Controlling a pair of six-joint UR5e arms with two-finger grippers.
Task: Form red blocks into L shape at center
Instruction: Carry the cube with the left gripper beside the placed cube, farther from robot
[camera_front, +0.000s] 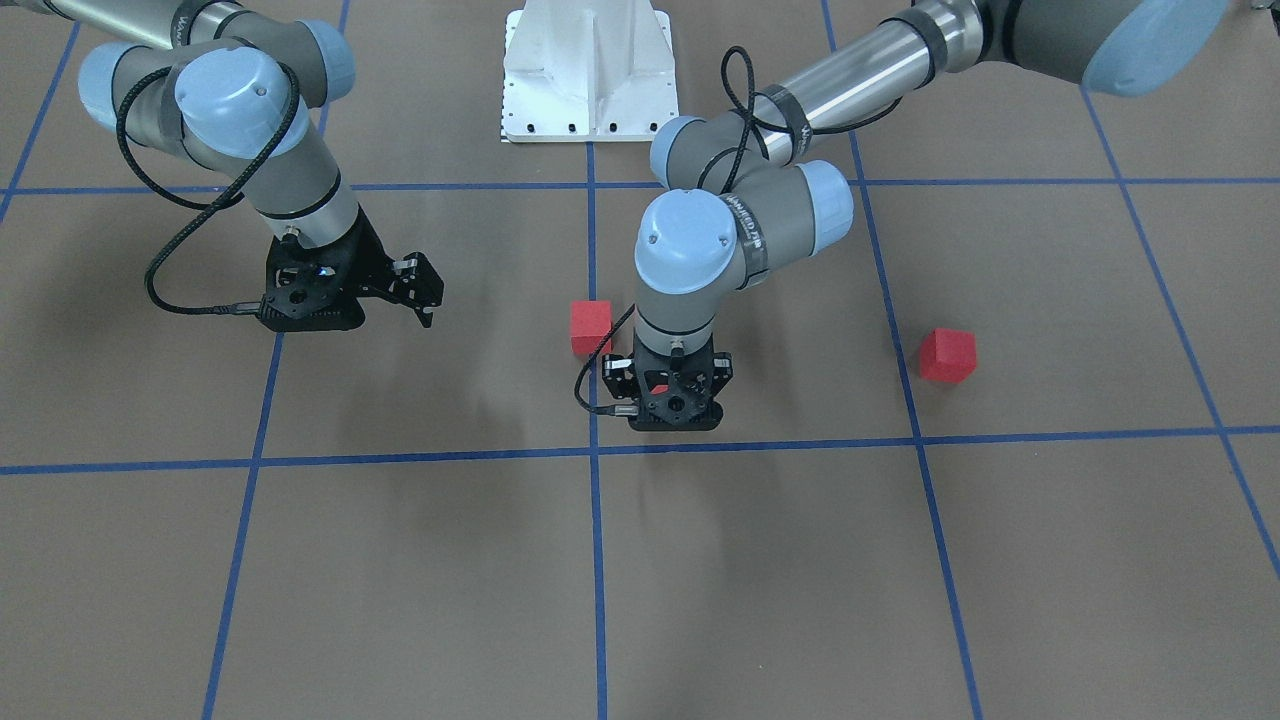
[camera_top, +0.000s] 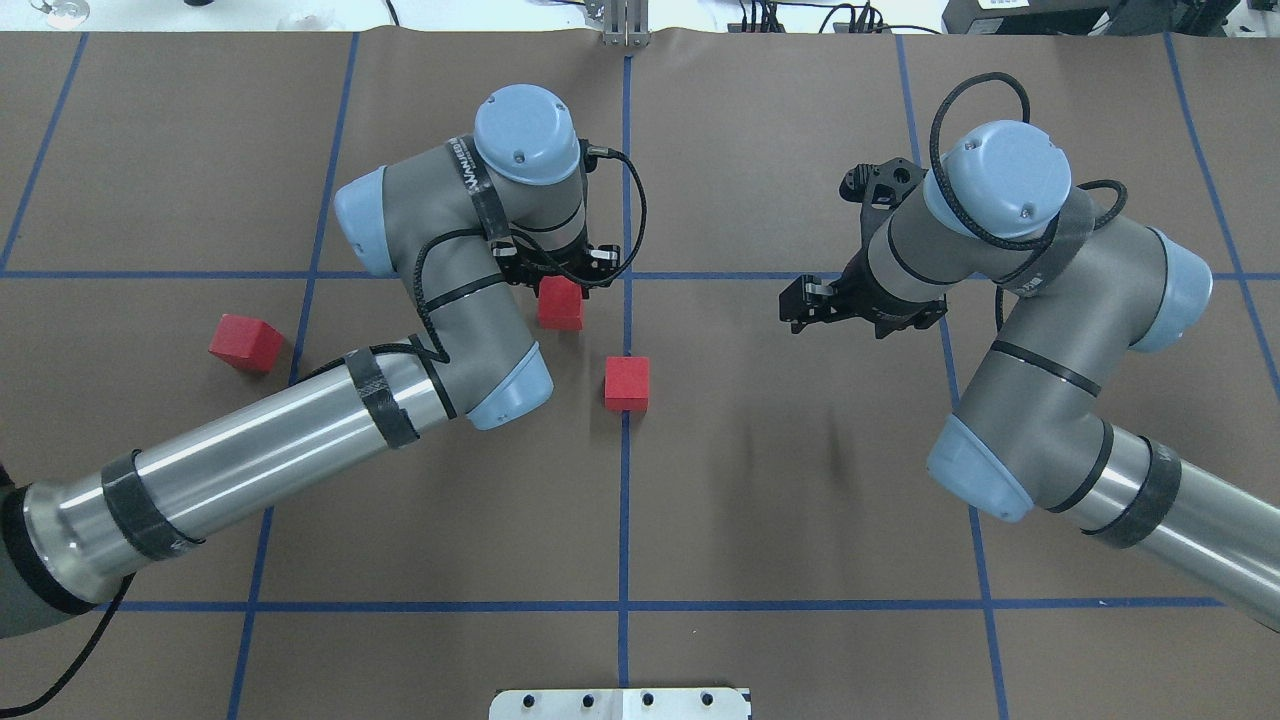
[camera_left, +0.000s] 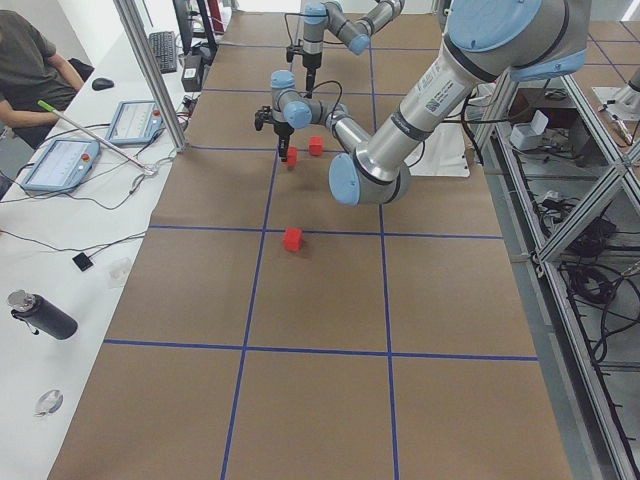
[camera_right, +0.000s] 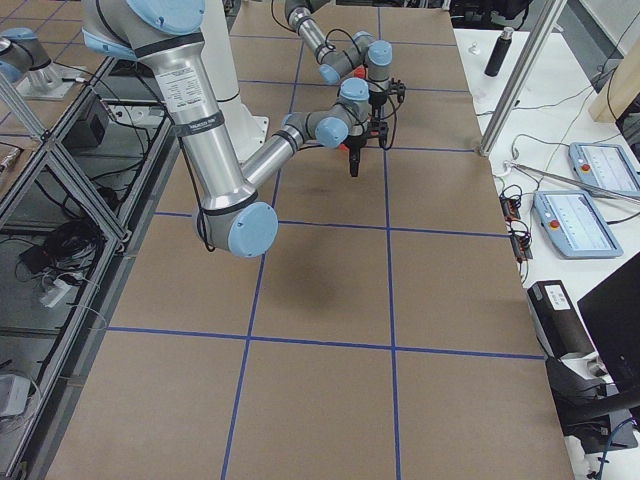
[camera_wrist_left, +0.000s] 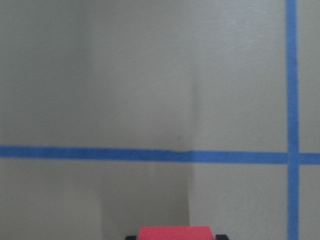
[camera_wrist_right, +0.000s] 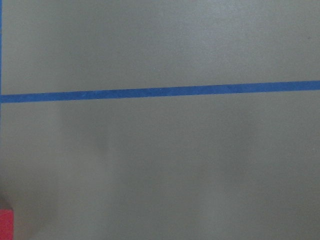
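Three small matte red cubes are in play, and the main risk I see lies with the one in the left jaws, the held red cube (camera_top: 560, 304). It is just to the robot's left of the middle blue tape line (camera_top: 624, 500), near the second red cube (camera_top: 627, 383), which sits on that line. I cannot tell whether the held cube is clear of the surface. Brought in too low or askew, it could shove that neighbour off the line. It could also land with a gap or a twist, so the faces do not meet squarely.

The third red cube (camera_top: 246, 342) lies well apart on the brown paper-covered bench (camera_top: 800, 480), close to the left arm (camera_top: 300, 440), and a careless sweep might nudge it.

The left jaws are clamped on the held red cube, whose top shows at the left wrist view's lower edge. The right jaws hover over bare bench and touch nothing. They stand wide apart.
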